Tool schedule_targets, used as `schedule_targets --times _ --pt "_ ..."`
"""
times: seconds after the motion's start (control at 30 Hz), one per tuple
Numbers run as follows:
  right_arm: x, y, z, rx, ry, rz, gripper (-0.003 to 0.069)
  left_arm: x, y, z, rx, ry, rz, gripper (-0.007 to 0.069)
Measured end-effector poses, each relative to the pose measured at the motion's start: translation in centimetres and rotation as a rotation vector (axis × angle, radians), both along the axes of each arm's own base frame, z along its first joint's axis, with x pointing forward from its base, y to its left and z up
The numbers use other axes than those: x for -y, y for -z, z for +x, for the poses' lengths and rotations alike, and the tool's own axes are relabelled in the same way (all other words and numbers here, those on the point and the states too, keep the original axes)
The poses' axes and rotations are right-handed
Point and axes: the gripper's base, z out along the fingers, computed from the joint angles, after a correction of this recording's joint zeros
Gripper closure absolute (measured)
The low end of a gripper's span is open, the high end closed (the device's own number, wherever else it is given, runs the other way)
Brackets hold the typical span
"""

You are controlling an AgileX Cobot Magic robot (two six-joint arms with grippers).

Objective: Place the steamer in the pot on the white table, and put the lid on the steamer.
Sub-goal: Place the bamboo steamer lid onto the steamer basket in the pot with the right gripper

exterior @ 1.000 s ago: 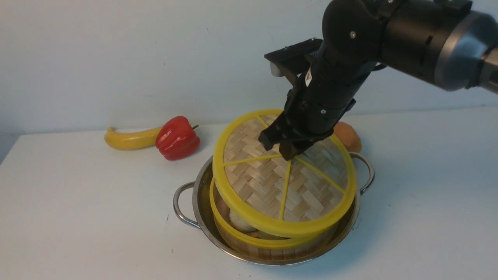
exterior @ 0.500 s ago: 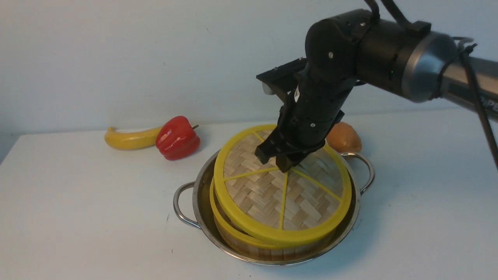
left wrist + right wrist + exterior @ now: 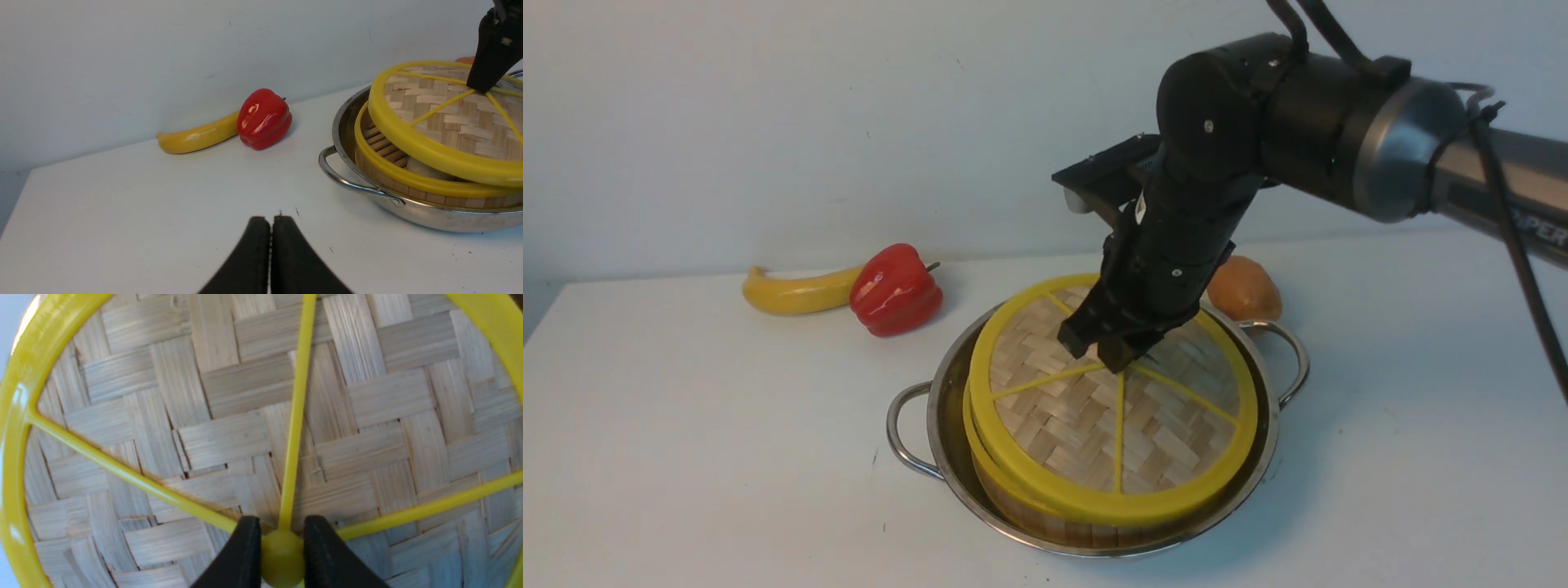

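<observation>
Got lid [image 3: 1094, 425] pinched by its centre knob [image 3: 282, 557] in right hand [image 3: 1107, 351], jaws tight either side of the knob. Hanging straight below that hand, over steamer [image 3: 1033, 521], not seated yet. Tilted: raised on the side toward the tabletop's left edge, with a gap above the steamer rim and a pale bun [image 3: 425, 169] showing through it. Lower on the far-right side, contact there hard to tell.

Steamer already down inside pot [image 3: 947, 408], about mid tabletop [image 3: 686, 457], nearer the front edge.

Probably just needs levelling, a short drop, then letting go. Left hand [image 3: 270, 232] clenched on nothing, off on the left-edge side of the pot and apart from it; right one clearly the nearer.

Materials: flat woven bamboo strips under a smooth glossy yellow rim and thin spokes. Slatted bamboo wall on steamer. Shiny steel pot with two loop handles [image 3: 903, 429]. Round on round, so no axis to match, only centring.
</observation>
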Motion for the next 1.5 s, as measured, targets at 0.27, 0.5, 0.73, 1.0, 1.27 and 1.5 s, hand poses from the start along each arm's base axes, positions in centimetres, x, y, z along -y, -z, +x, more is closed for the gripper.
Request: schedule_targets --times 0.27,0.5,0.73,1.0,1.27,1.5 --pt "-0.3 0.8 0.2 -0.005 -0.039 0.006 0.0515 0.0 0.0 0.0 0.000 0.000 0.000 0.0624" --pt "-0.7 0.0 0.7 0.037 -0.053 0.029 0.0515 0.0 0.0 0.0 0.000 0.000 0.000 0.0624" --pt "-0.9 -0.4 0.7 0.038 -0.064 0.031 0.0515 0.0 0.0 0.0 0.000 0.000 0.000 0.0624" --pt "-0.9 0.5 1.0 0.042 -0.071 -0.007 0.0515 0.0 0.0 0.0 0.000 0.001 0.003 0.0624" --pt "-1.0 0.5 1.1 0.050 -0.069 0.007 0.0515 0.0 0.0 0.0 0.000 0.001 0.003 0.0624" --pt "-1.1 0.4 1.2 0.066 -0.067 0.019 0.0515 0.0 0.0 0.0 0.000 0.001 0.003 0.0624"
